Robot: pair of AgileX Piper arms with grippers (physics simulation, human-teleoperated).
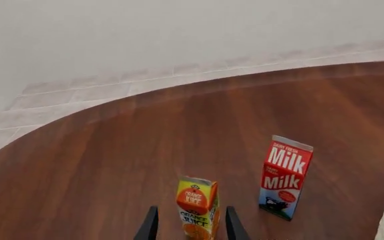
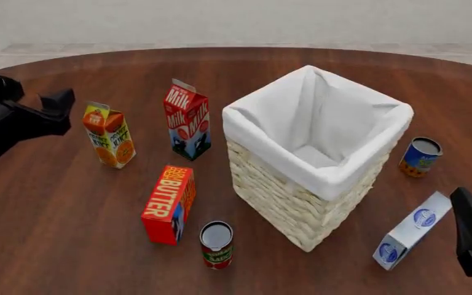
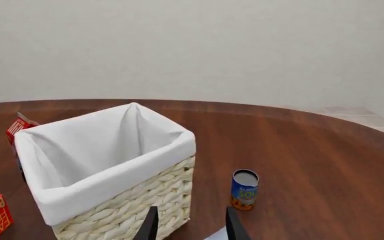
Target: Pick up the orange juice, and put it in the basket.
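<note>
The orange juice (image 2: 110,136), an orange and yellow gable-top carton, stands upright on the table at the left, left of the milk carton. In the left wrist view the orange juice (image 1: 197,207) shows just ahead of and between my open fingers. My left gripper (image 2: 59,103) is open, level with the carton's top and just left of it, not touching it. The basket (image 2: 302,184), pale wicker with a white liner, stands at centre right; it also shows in the right wrist view (image 3: 132,200). My right gripper (image 2: 466,212) is open and empty at the front right, right of the basket.
A red-white-blue milk carton (image 2: 187,120) stands between the juice and the basket. A red butter box (image 2: 169,203) and a can (image 2: 216,244) stand in front. A blue can (image 2: 420,157) and a white-blue box (image 2: 412,230) are right of the basket.
</note>
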